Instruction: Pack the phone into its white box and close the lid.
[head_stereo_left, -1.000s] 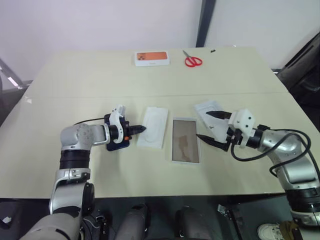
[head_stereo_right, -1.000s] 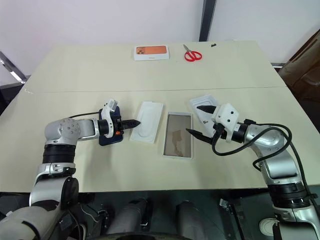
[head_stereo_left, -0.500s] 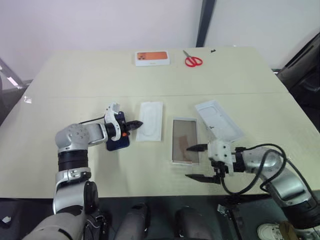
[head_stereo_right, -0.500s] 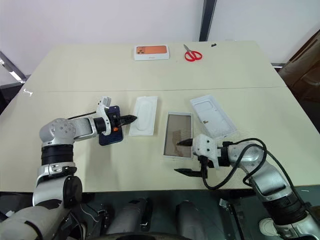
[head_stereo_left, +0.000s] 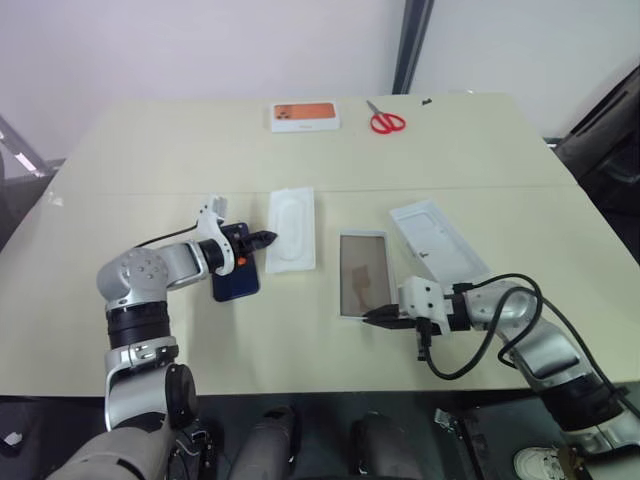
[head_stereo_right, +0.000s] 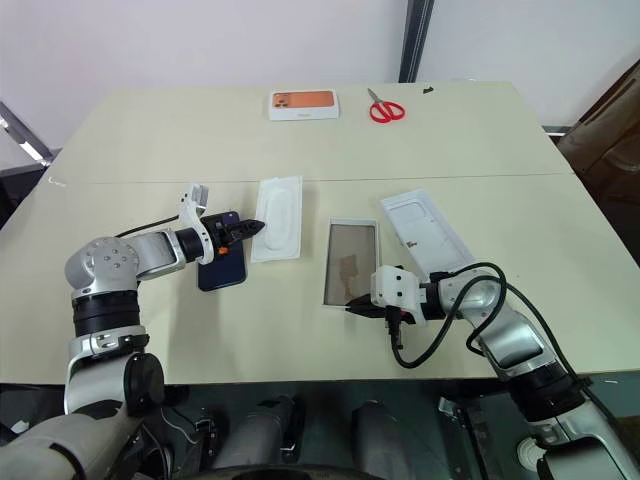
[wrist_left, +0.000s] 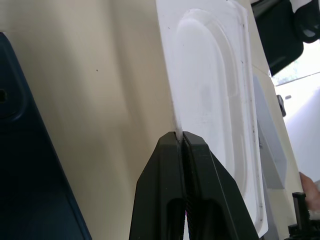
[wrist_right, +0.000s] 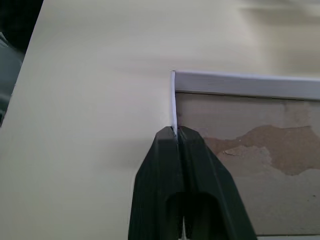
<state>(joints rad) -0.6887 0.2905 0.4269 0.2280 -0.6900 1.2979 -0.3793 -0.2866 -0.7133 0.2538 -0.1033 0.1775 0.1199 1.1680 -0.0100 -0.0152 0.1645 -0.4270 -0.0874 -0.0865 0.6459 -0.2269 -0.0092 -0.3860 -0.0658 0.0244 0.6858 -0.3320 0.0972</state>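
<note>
1. The box (head_stereo_right: 351, 263) lay mid-table, its near wall pinched by the right gripper (head_stereo_right: 352, 307), which reached in low from the right.
2. The phone (head_stereo_right: 222, 266) lay under the left gripper (head_stereo_right: 257, 227), which pinched the insert (head_stereo_right: 277, 218).
3. The lid (head_stereo_right: 425, 232) lay right of the box.

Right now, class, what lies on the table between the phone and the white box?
The thin white insert lies between the phone and the white box, seen in both eye views.

A plain office or lab room set up for bench trials: a wide beige table (head_stereo_left: 480, 150) made of two joined tops stands before a bare white wall (head_stereo_left: 200, 45) at the top of the frame. Red scissors (head_stereo_left: 385, 121) and an orange-printed box (head_stereo_left: 304, 116) lie at its far edge.
</note>
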